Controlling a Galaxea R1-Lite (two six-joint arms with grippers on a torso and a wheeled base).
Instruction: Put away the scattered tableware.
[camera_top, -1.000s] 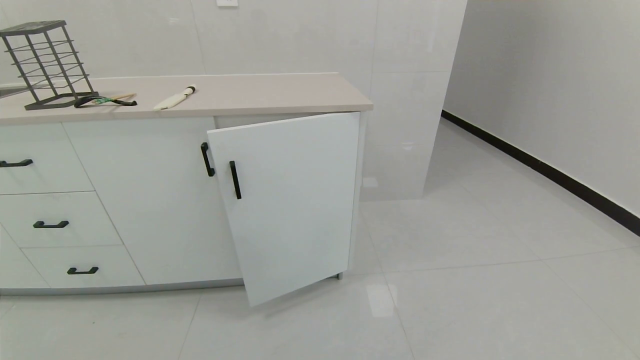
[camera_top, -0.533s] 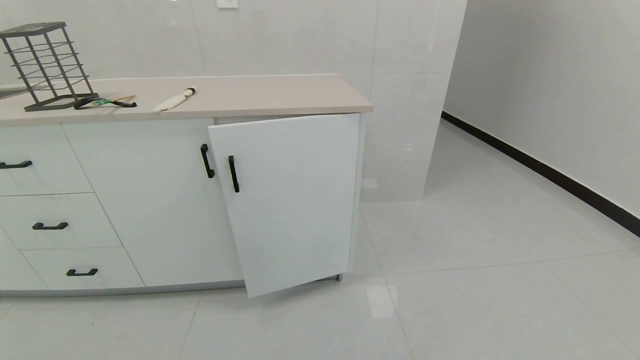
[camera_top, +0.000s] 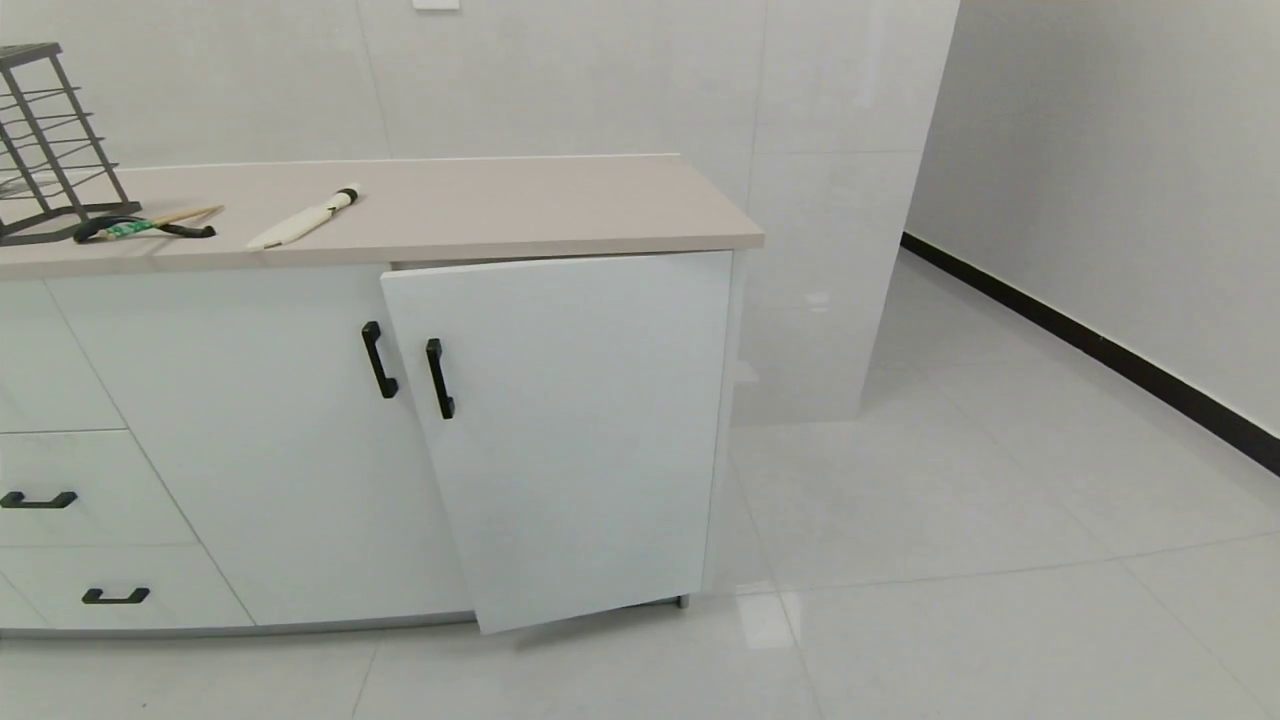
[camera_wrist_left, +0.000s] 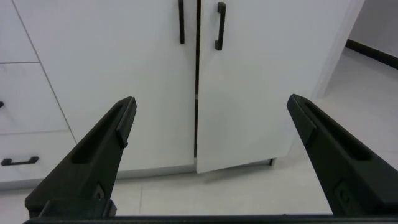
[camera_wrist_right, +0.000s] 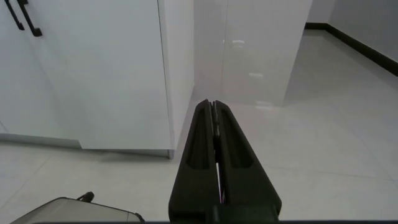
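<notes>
On the beige countertop (camera_top: 520, 205) lie a white utensil with a dark tip (camera_top: 300, 218) and, further left, a black-handled utensil with wooden sticks (camera_top: 145, 225). Both rest beside a dark wire rack (camera_top: 45, 140). Below the counter, the right cabinet door (camera_top: 580, 430) stands slightly ajar. My left gripper (camera_wrist_left: 211, 102) is open and holds nothing, facing the two black door handles (camera_wrist_left: 199, 25). My right gripper (camera_wrist_right: 213, 107) is shut on nothing, low over the floor near the cabinet's end.
Drawers with black handles (camera_top: 115, 596) fill the cabinet's left part. A tiled wall corner (camera_top: 830, 250) juts out right of the counter. Open glossy floor (camera_top: 1000, 560) stretches to the right, up to a wall with a black baseboard (camera_top: 1100, 350).
The head view has shifted, so the counter and cabinet now sit further left and lower. The ajar door swung a little closer to the cabinet. The utensils lie as before.
</notes>
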